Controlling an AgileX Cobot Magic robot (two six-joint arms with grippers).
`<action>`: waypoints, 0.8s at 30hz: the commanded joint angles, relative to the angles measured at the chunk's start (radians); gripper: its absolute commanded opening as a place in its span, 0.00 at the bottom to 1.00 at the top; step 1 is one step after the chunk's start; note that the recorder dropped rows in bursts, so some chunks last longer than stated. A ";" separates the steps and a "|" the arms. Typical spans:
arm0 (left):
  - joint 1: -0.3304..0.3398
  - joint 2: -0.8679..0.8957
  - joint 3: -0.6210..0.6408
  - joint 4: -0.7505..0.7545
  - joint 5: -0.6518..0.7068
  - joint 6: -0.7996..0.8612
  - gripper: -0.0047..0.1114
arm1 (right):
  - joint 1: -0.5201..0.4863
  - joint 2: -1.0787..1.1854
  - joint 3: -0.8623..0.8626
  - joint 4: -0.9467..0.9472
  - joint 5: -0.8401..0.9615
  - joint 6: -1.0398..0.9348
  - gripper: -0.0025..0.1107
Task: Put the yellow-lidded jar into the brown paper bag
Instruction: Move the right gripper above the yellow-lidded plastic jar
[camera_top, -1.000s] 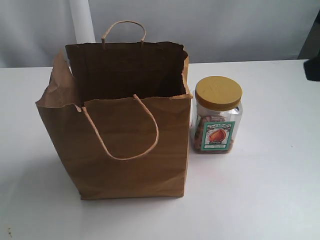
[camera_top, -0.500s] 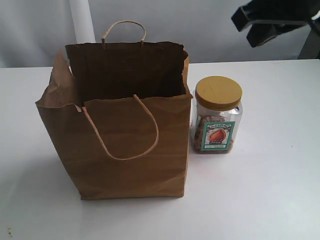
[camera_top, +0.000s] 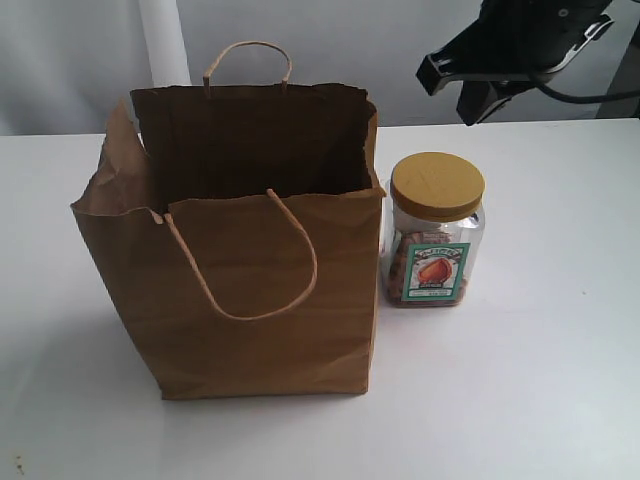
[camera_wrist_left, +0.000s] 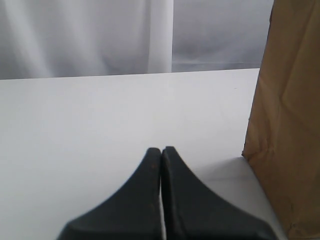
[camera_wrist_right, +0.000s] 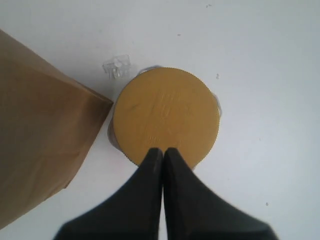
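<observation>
The yellow-lidded jar stands upright on the white table, close against the right side of the brown paper bag. The bag stands open-topped with two loop handles. My right gripper hangs high above and behind the jar, shut and empty. In the right wrist view the shut right gripper looks straight down on the jar's yellow lid, with the bag beside it. My left gripper is shut with nothing in it, low over the table, near a side of the bag. It does not show in the exterior view.
The white table spreads around the bag and jar. A pale curtain hangs behind the table's far edge.
My right arm has come into the exterior view from the upper right and moved left, now hovering above and behind the jar. Bag and jar have not moved.
</observation>
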 joint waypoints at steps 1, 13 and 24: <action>-0.003 0.003 -0.002 -0.004 -0.008 -0.004 0.05 | -0.001 -0.004 -0.006 -0.002 0.002 -0.003 0.02; -0.003 0.003 -0.002 -0.004 -0.008 -0.004 0.05 | -0.001 -0.004 -0.006 -0.002 0.002 -0.068 0.80; -0.003 0.003 -0.002 -0.004 -0.008 -0.004 0.05 | -0.001 -0.004 -0.006 0.000 0.002 -0.058 0.95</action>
